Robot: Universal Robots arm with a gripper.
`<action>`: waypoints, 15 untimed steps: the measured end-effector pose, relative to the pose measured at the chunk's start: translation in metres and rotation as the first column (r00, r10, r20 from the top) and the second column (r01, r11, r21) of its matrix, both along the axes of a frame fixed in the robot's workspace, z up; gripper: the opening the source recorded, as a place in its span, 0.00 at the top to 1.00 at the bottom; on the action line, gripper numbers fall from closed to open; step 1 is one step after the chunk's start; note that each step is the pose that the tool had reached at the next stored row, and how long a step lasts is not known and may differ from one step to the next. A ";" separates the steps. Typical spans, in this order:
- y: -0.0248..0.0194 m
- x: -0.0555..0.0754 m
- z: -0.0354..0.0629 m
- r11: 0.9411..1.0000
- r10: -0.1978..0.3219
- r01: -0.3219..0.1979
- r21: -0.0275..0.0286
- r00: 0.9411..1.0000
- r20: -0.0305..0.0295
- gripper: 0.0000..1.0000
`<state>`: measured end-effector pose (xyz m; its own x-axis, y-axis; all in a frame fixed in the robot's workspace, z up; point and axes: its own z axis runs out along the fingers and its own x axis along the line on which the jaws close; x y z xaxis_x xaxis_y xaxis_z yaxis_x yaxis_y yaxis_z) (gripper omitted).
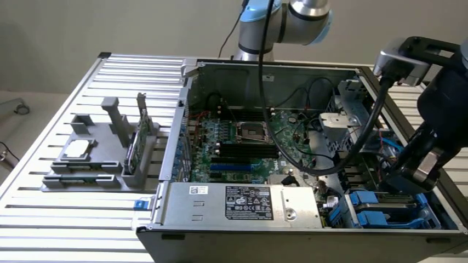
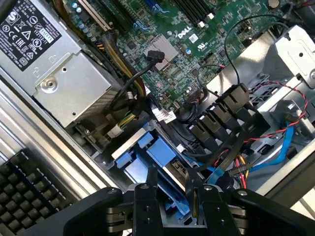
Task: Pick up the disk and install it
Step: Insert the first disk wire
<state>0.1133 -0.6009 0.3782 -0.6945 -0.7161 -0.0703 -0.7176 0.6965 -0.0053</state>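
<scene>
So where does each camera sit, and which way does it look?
Exterior view: off the arm, above the open computer case, looking down into it; the arm shows at the back and on the exterior view's right.
Wrist view: on the wrist, looking down past the pincer at the disk.
Both share: the power supply and the motherboard.

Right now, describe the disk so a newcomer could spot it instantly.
Find the open computer case; look in its near corner on the exterior view's right, beside the labelled silver power supply. The disk is there, right under the gripper, set apart by bright blue plastic rails along its sides.
</scene>
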 end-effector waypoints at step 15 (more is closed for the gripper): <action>0.0000 0.000 -0.0019 0.966 -0.260 0.260 0.000 0.966 0.000 0.63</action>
<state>0.1133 -0.6010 0.3763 -0.8569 -0.5108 -0.0700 -0.5117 0.8591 -0.0051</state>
